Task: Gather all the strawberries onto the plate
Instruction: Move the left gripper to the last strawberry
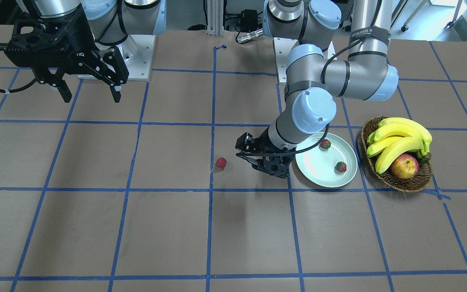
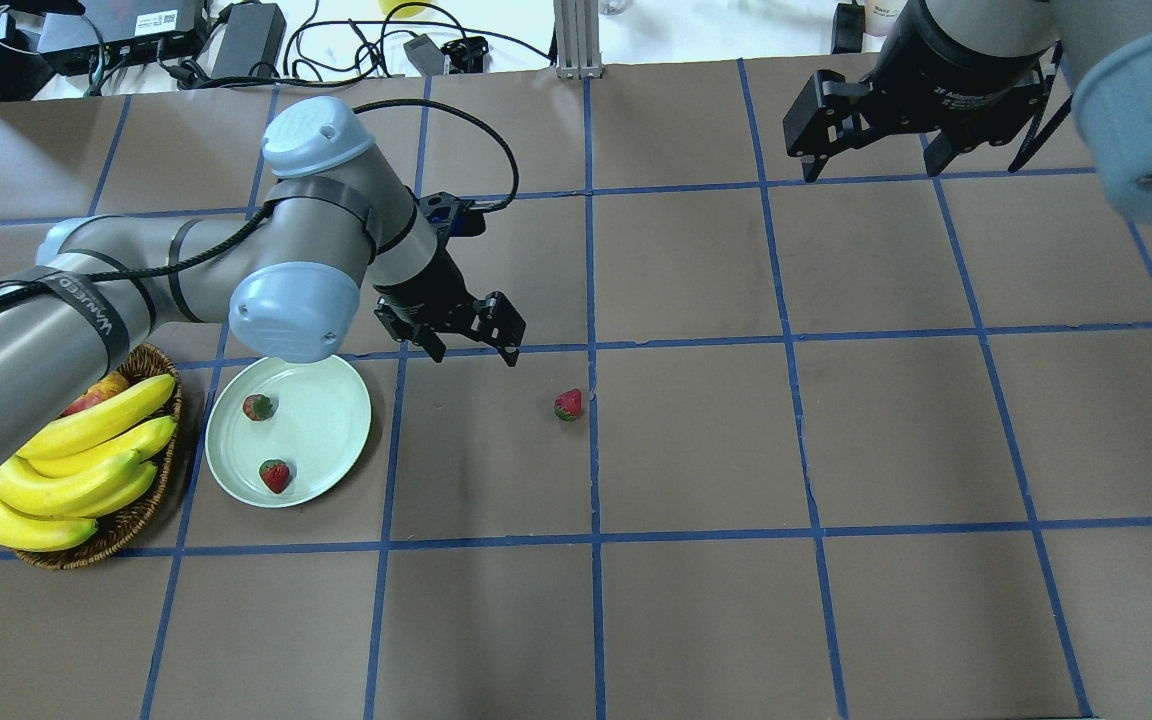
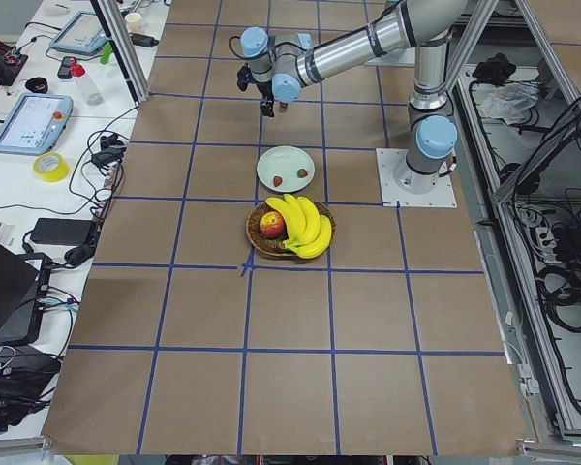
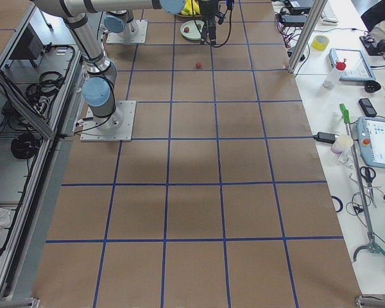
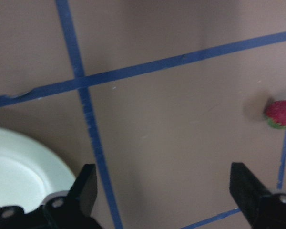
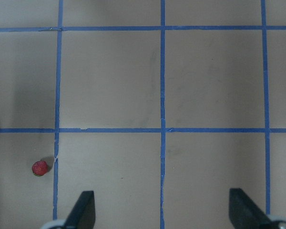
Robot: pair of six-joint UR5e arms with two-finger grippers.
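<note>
Left arm [image 2: 136, 270] low by plate [image 2: 326, 420], one strawberry [image 2: 568, 404] loose

Just beside the plate's rim, the left gripper [image 2: 474, 348] hangs over the table [image 2: 696, 600], fingers spread, nothing between them. Well apart, the right gripper [image 1: 92, 96] is raised, likewise spread and empty. Two strawberries [image 2: 257, 407] lie inside the plate; the loose one sits on the table near the left gripper.

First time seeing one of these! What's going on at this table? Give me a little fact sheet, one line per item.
strawberries on plate: two
loose strawberry: one, on the table beside a blue tape line
plate: pale green, next to the basket
basket: wicker, holding bananas and an apple
left gripper: open, empty, between plate and loose strawberry
right gripper: open, empty, held high, far from the plate
</note>
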